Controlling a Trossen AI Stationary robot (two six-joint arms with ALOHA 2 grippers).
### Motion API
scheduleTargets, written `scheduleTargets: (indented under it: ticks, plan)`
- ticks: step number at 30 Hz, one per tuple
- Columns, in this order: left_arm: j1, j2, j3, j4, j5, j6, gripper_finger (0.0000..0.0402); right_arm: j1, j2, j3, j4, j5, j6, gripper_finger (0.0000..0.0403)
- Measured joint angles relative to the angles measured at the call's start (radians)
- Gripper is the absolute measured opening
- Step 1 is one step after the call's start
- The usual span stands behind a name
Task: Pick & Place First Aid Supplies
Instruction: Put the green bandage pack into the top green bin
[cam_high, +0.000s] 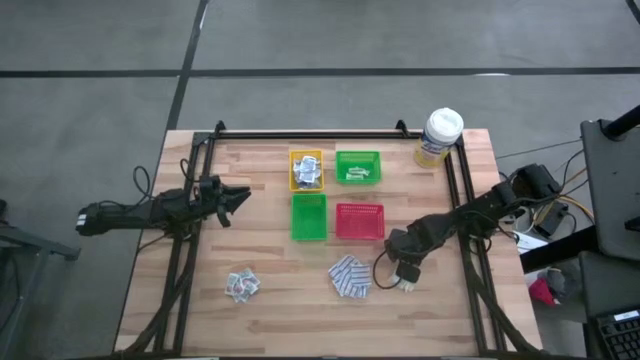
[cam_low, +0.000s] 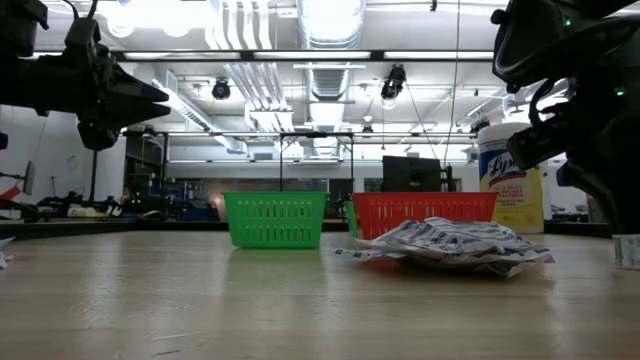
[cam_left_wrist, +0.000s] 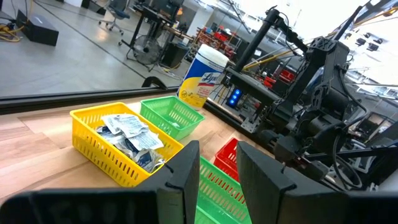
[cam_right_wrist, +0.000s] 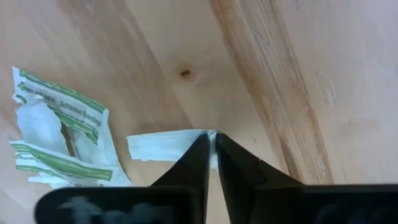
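Your left gripper (cam_high: 240, 199) hangs above the left half of the surface (cam_high: 200, 320), well clear of everything; its fingers (cam_left_wrist: 186, 177) stand partly apart with nothing between them. Below it, near the front left edge, a small heap of white-grey packets (cam_high: 241, 285) lies alone with bare wood all round.

In the middle you have four trays in a tight block: the yellow tray (cam_high: 306, 170), filled with white-grey packets, and the small green tray (cam_high: 357, 166) behind, then the larger green tray (cam_high: 308, 217) and the red tray (cam_high: 359, 221) in front. Just in front of the red tray sits a pile of blue-and-white pads (cam_high: 349, 277) — close to the tray's front wall, with open wood toward the front edge.

Your right gripper (cam_high: 405, 275) is down at the surface just right of that pile. Its fingers (cam_right_wrist: 233, 165) are nearly together, pinched on the end of a pale strip (cam_right_wrist: 163, 145) that lies flat on the wood. Beside the strip lie green-printed bandage wrappers (cam_right_wrist: 59, 134), touching it or nearly so. At the back right corner stands the yellow canister (cam_high: 438, 137), near the rail, well apart from the gripper.
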Motion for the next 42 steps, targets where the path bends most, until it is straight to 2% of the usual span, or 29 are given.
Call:
scheduleTargets:
  ticks: [4,14,19,30,35,42]
  plan:
    - [0.000,0.000,0.000,0.000,0.000,0.000,0.0108,-0.001,0.000,0.000,-0.002,0.002,0.001,0.0011]
    - [0.000,0.000,0.000,0.000,0.000,0.001,0.0108,-0.020,-0.039,-0.008,-0.024,-0.013,0.004,0.0008]
    - [0.000,0.000,0.000,0.000,0.000,0.001,0.0108,-0.040,-0.119,-0.005,-0.016,0.034,0.003,0.0008]
    - [0.000,0.000,0.000,0.002,0.000,0.004,0.0108,-0.144,-0.388,-0.004,0.002,0.206,-0.045,0.0008]
    - [0.000,0.000,0.000,0.003,-0.006,0.042,0.0108,-0.219,-0.486,-0.003,0.131,0.271,-0.086,0.0008]
    - [0.000,0.000,0.001,0.005,-0.062,0.061,0.0108,-0.370,-0.515,-0.002,0.495,0.388,-0.144,0.0008]
